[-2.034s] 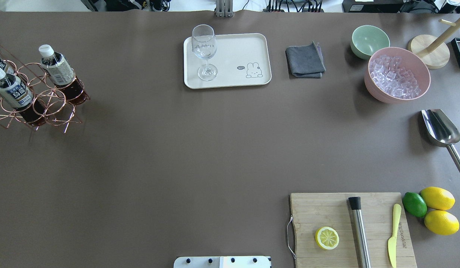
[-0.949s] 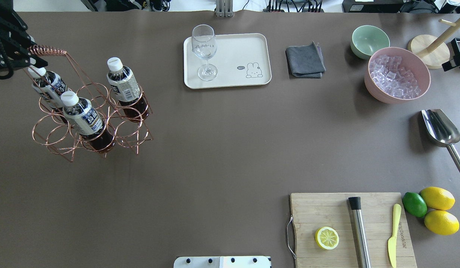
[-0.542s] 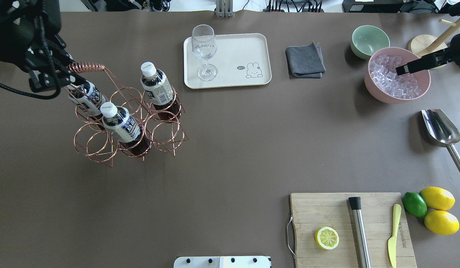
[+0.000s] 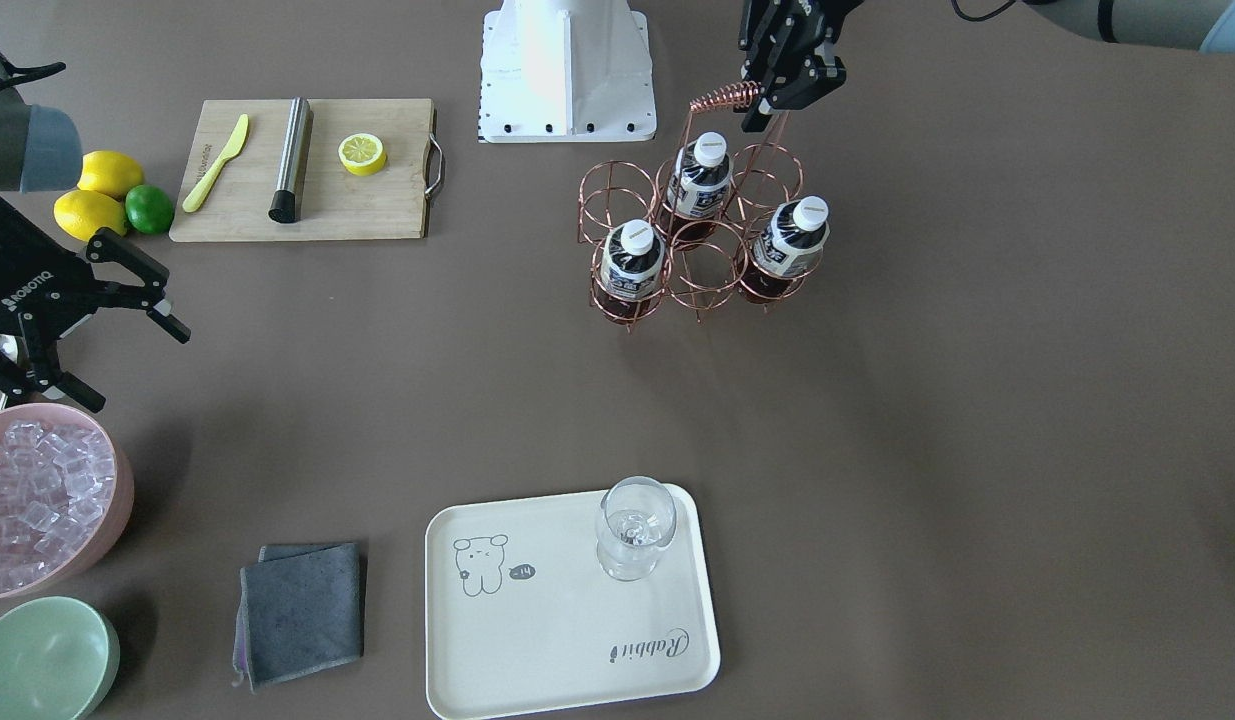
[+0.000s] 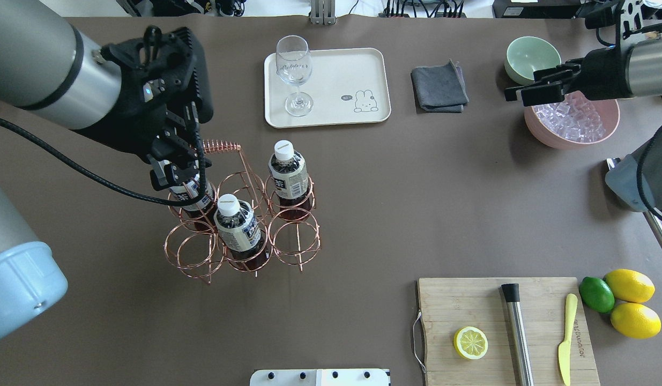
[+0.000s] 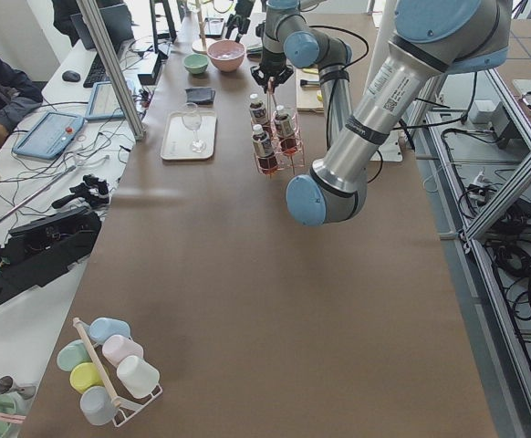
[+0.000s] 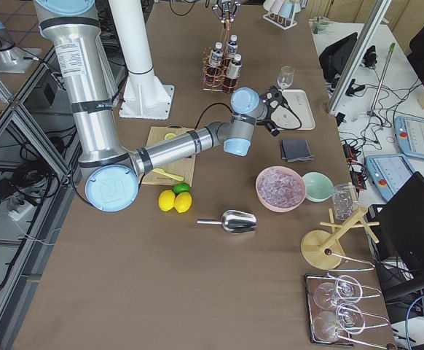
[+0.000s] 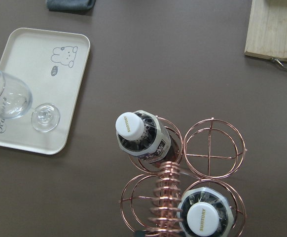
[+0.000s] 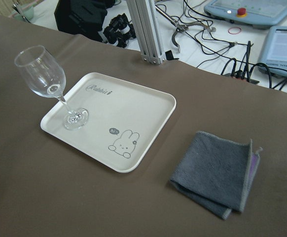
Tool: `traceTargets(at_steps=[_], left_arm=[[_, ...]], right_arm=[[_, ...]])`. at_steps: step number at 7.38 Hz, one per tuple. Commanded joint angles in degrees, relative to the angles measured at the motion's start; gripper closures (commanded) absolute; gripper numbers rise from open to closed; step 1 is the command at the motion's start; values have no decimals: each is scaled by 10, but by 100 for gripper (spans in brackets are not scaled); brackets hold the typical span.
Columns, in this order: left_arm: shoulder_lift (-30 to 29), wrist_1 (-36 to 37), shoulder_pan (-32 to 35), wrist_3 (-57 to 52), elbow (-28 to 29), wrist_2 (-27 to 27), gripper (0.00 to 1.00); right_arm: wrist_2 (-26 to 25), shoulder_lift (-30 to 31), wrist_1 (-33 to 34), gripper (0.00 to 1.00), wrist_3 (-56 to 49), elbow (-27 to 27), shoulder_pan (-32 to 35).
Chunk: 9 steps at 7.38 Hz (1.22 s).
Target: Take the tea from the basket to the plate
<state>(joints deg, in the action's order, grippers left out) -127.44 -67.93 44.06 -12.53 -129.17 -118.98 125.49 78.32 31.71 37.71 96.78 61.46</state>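
- The left claw (image 4: 770,108) is clamping the coiled handle (image 5: 222,145) of the basket (image 5: 296,244), left of the bench's (image 5: 416,203) middle and well in from every edge (whether its feet are touching the bench, I cannot tell).
- Three tea bottles (image 5: 289,174) are standing upright in the basket's rings, white caps up.
- The plate (image 5: 341,75) is lying by the far edge, about mid-length, and is carrying a stemmed glass (image 5: 294,72) at its left end.
- The right claw (image 5: 523,88) is hovering with its jaws spread apart, holding nothing, near the far right corner by the pink bowl (image 5: 540,131) of ice.
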Motion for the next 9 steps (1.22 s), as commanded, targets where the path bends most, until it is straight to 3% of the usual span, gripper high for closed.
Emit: traceTargets(at_steps=[1,4,6,9], left_arm=[[-39,-2,-56,3,18,59,100],[-55,-5,-100,6,44,85,100],[-57,-5,-126,9,46,102,100],[-57,-5,-132,23,45,109,100]], right_arm=[[-90,-12,-128,0,57,-7,-57],[-153,-40,-290,0,112,-68,-101],[-196,-90,-292,0,108,-69,-149],[-256,-95,-292,0,26,-72,-218]])
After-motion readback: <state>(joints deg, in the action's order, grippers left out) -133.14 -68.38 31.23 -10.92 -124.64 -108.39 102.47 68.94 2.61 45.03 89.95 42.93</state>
